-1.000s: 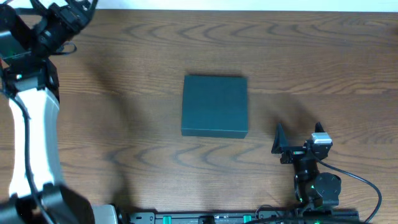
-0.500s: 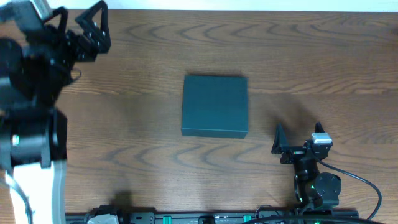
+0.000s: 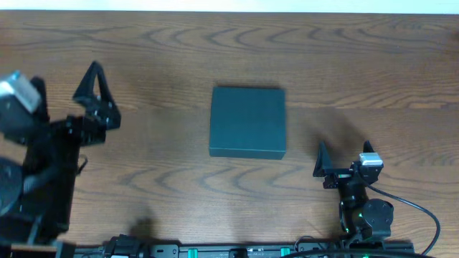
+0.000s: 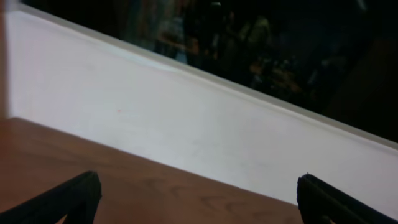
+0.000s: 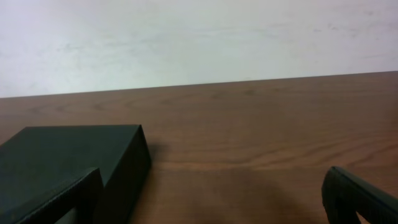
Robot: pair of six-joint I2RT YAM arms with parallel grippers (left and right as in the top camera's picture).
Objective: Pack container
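Note:
The container [image 3: 248, 120] is a dark teal square box with its lid closed, lying flat mid-table. In the right wrist view the container [image 5: 68, 148] sits ahead and to the left, just beyond the left finger. My right gripper [image 3: 344, 152] [image 5: 211, 177] is held above the table right of and nearer than the box, open, with only bare wood between its fingers. My left gripper [image 3: 66, 77] [image 4: 198, 183] hangs raised over the table's left side, well clear of the box. It is open and holds nothing, and faces the far table edge.
The wooden table [image 3: 165, 179] ends at a far edge against a white wall [image 4: 155, 118]. The left arm's dark body [image 3: 43, 179] covers the near left corner. A black rail with green lights [image 3: 244, 251] runs along the near edge.
The left arm has swung from the far left corner toward the near side, its gripper now lower in the overhead view. The right arm and box have not moved.

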